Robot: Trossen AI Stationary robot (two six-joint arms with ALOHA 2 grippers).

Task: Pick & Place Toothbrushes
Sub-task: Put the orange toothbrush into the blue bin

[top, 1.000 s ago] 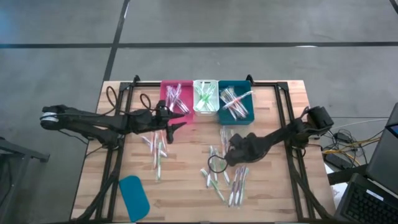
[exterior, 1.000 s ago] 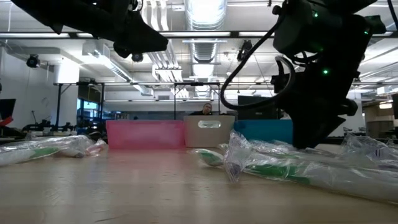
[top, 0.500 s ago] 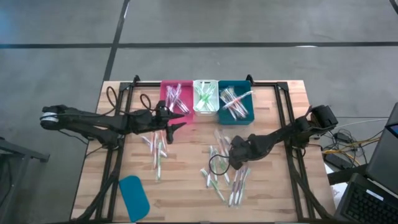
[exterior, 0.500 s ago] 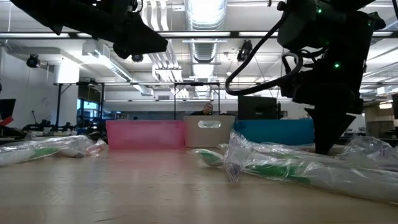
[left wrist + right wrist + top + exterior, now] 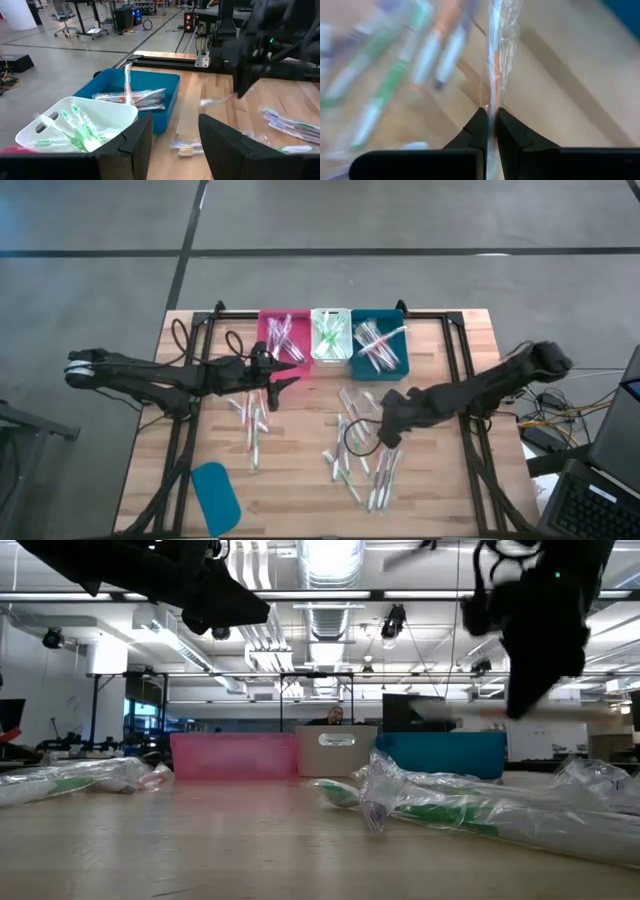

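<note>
carry orange toothbrush to its bin

left gripper [image 5: 283, 376] waits released beside the pink bin [image 5: 281, 337]. right gripper [image 5: 490, 120] is clenched on a wrapped orange toothbrush [image 5: 496, 60], raised above the loose toothbrushes [image 5: 360, 465]. maintain grip; clear the teal bin [image 5: 378, 344] wall before releasing

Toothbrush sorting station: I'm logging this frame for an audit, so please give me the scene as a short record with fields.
Right gripper: shut on a wrapped toothbrush with an orange-red accent, raised above the table over the loose pile
Left gripper: open, held near the pink bin, holding nothing
Pink bin: holds toothbrushes
White bin: holds green-accent toothbrushes
Teal bin: holds toothbrushes, some orange-red
Loose toothbrushes: scattered on the table in front of the bins
Teal lid: flat on the table, front left
</note>
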